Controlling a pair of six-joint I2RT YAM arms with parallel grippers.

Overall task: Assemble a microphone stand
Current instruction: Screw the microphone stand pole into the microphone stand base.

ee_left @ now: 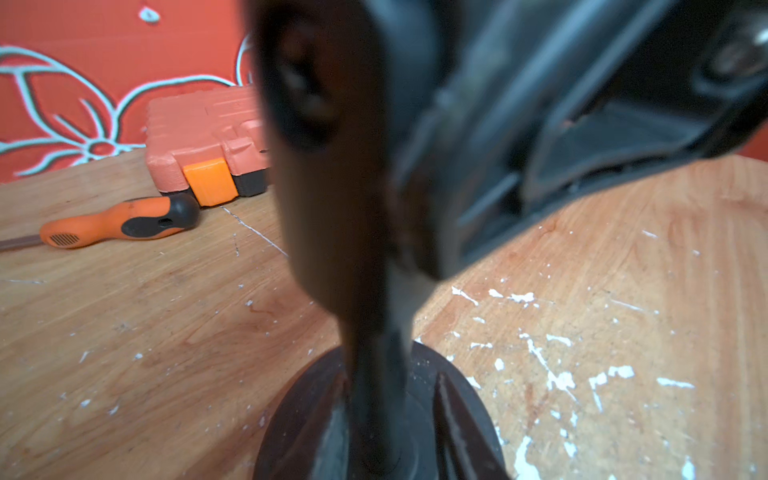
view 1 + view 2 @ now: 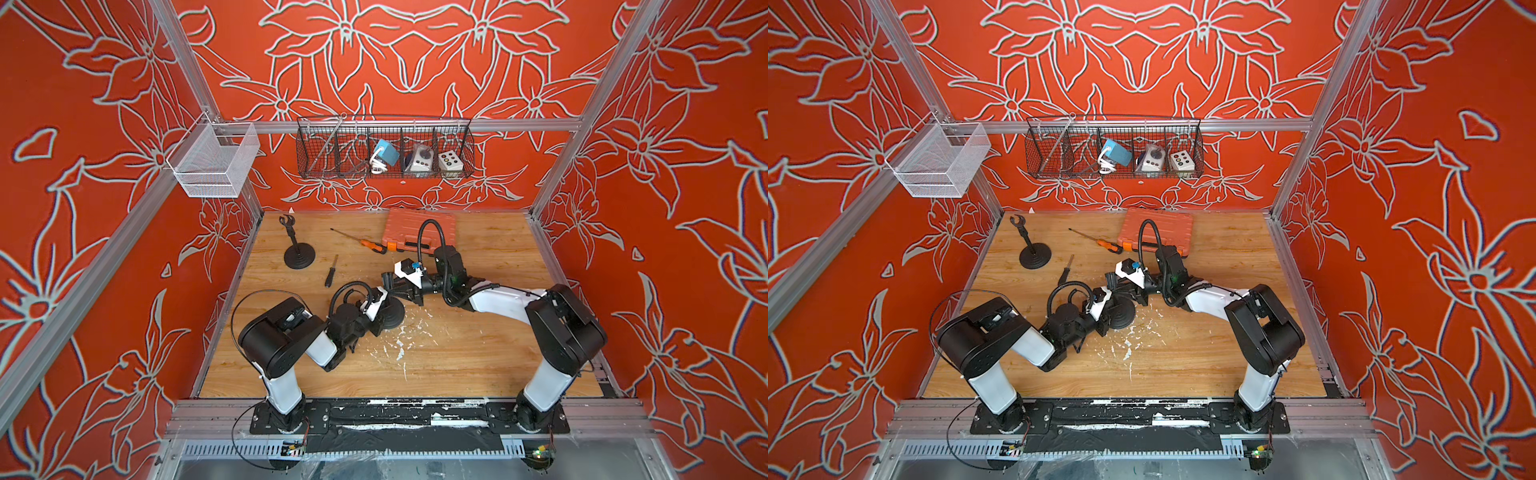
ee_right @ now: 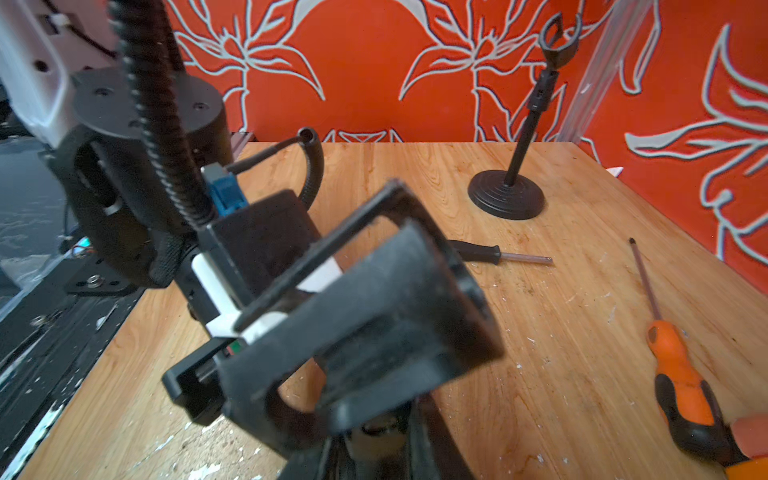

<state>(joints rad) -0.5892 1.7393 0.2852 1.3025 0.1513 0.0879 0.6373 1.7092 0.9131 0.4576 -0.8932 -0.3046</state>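
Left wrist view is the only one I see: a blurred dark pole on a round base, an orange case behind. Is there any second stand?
Observer: Yes. A complete stand with a clip on top stands upright near the far left corner of the table.
Operator: Any tool beside it?
Observer: A small black screwdriver lies flat beside its base, toward the middle.
Operator: And higher up?
Observer: A wire basket hangs on the back wall.

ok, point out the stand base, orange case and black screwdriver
stand base [image 2: 397, 319]: in a top view, on the uncovered part of the disc.
case [image 2: 405, 224]: in a top view, on the lid.
black screwdriver [image 2: 329, 277]: in a top view, on the handle.
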